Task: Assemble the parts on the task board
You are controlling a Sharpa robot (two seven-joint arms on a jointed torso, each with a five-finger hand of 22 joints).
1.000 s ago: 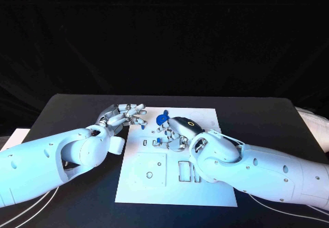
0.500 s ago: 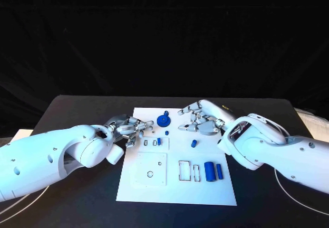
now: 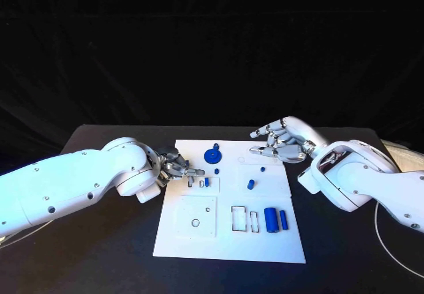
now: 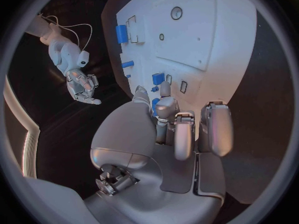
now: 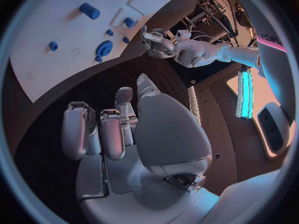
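A white task board (image 3: 190, 245) lies on a black desk (image 3: 97, 245). The left robot hand (image 3: 177, 167) hovers over the board's left edge, fingers curled; whether it holds anything cannot be told. Just beside its fingertips stand small blue parts (image 3: 207, 182), with a blue gear (image 3: 213, 155) near. The right robot hand (image 3: 281, 142) hovers beyond the board's far right corner, fingers apart, empty.

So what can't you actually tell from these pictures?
- Whether the left hand pinches a blue part: head view, its fingers cover the spot; left wrist view, too small.
- The exact shape of the small blue parts on the task board: too small.
- The right hand looks empty.
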